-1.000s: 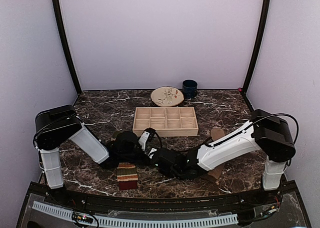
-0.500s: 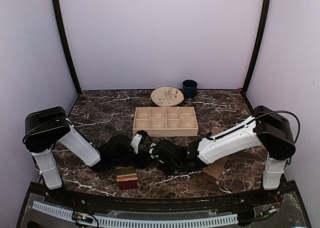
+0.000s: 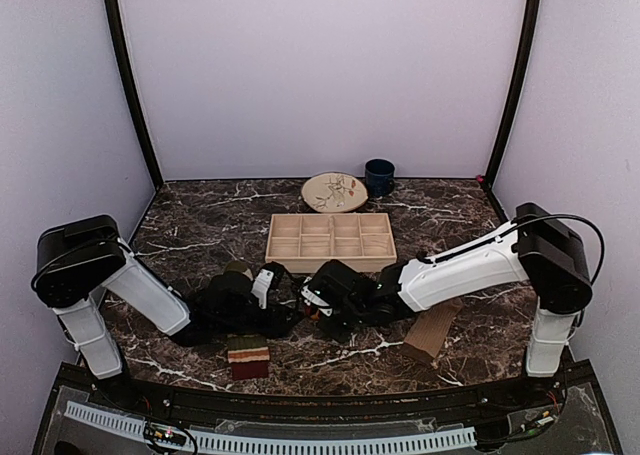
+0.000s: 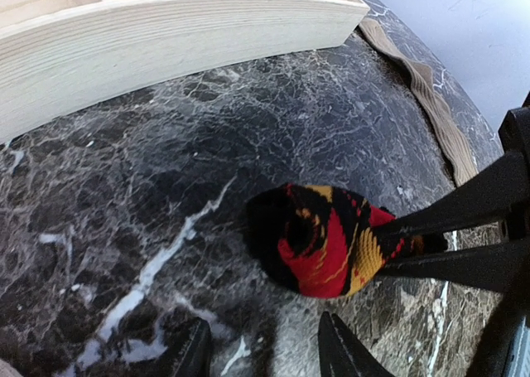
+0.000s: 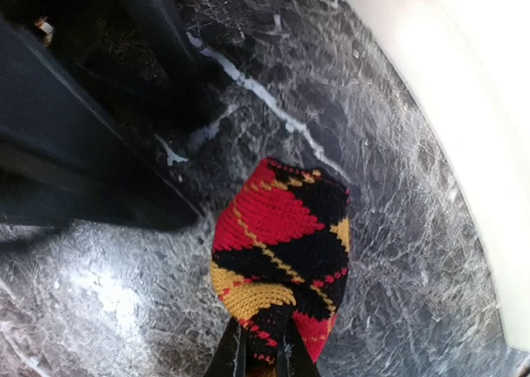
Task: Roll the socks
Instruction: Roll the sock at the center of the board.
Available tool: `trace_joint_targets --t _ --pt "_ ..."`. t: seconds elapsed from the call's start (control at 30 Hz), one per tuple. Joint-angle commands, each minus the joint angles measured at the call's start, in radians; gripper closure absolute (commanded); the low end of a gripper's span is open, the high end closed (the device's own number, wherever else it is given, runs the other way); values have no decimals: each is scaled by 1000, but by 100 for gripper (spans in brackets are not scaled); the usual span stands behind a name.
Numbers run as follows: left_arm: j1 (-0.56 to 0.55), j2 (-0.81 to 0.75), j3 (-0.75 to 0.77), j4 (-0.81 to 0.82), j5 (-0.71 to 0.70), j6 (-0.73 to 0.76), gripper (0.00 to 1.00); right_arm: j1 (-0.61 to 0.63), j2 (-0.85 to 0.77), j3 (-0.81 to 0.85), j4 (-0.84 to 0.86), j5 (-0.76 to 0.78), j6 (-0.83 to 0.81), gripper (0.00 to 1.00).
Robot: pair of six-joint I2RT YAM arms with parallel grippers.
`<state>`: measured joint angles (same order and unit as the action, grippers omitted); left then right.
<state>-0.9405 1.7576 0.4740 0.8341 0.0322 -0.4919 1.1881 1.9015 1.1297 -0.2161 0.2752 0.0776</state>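
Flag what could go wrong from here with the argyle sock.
1. The right fingers pinch only one end of the rolled argyle sock. With the left fingers open and off it, the roll may loosen or slip out.
2. Both sets of fingers sit close together, so a regrasp by the left could knock the right.

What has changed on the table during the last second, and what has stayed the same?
The left hand opened and its arm drew back to the left. The right hand, shut on the argyle sock, kept it in about the same place. The tray, the plate and the mug stayed in place.
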Motion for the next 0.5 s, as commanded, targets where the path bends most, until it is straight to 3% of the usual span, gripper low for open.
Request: trace_joint_targets --t 0.0,0.47 --pt "-1 -92 -67 -83 -36 5 52 -28 2 -7 -119 -189 53 100" --pt "-1 -73 -64 -67 -9 29 52 -123 17 1 -102 -396 110 100"
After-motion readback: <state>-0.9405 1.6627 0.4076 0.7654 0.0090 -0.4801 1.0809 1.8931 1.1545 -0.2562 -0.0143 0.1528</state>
